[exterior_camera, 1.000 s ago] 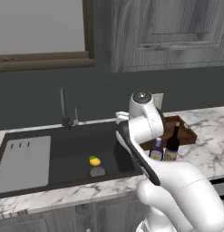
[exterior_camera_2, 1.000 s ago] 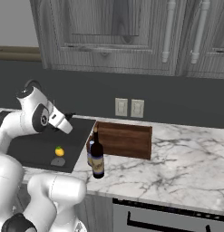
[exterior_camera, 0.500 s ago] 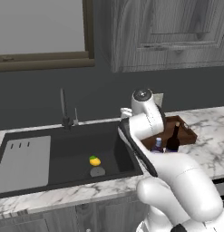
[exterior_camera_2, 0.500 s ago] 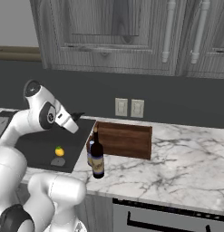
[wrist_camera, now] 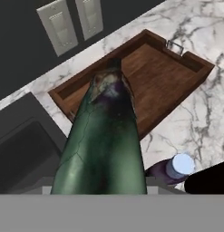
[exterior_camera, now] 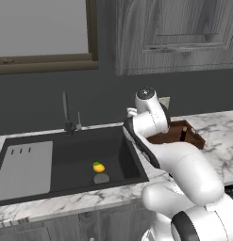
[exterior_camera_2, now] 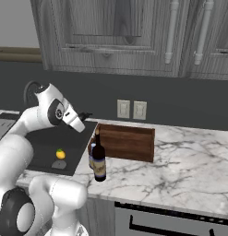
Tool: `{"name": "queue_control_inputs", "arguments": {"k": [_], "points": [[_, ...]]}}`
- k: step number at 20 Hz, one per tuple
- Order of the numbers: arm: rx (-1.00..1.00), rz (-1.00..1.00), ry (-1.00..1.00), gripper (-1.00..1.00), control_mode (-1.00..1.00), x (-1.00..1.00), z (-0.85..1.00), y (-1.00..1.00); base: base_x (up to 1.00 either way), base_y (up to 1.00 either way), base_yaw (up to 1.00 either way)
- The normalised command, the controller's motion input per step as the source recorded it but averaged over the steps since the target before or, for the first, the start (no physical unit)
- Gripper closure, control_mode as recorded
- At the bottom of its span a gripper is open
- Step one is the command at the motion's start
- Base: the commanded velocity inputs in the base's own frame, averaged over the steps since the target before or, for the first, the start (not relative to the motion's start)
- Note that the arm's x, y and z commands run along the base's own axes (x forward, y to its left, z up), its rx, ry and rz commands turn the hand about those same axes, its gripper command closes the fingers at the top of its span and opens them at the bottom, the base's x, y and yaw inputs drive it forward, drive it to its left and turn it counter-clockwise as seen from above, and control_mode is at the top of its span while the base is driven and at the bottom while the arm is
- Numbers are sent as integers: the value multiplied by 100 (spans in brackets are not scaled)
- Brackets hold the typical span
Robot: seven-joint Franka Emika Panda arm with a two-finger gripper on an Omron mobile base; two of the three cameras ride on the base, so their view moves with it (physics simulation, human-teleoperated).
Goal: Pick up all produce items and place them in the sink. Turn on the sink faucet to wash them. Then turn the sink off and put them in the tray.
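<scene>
While the hand [exterior_camera_2: 87, 115] hangs above the bench [exterior_camera_2: 189, 161] beside the sink [exterior_camera: 66, 157], it grasps the dark green oval item [wrist_camera: 106, 136], which reaches out over the near end of the wooden tray [wrist_camera: 177, 72]. Below stands a blue-capped bottle [wrist_camera: 181, 164], next to the wine bottle [exterior_camera_2: 99, 159]. Farther off, the yellow fruit [exterior_camera: 98, 167] lies in the sink next to the drain [exterior_camera: 101, 178], with the faucet [exterior_camera: 66, 113] behind.
</scene>
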Motion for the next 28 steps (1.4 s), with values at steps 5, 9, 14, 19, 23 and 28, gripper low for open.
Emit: {"name": "queue_control_inputs", "arguments": {"k": [5, 9, 14, 19, 23, 28], "points": [[0, -4, 7, 100, -100, 23, -2, -15, 0, 0, 0], [0, -2, 2, 100, -100, 18, -13, -14, 0, 0, 0], [0, -2, 0, 100, -100, 13, -24, -12, 0, 0, 0], [0, -3, 1, 100, -100, 15, -13, -17, 0, 0, 0], [1, -3, 4, 100, -100, 15, -7, -18, 0, 0, 0], [1, -6, 6, 100, -100, 16, -7, -8, 0, 0, 0]]}}
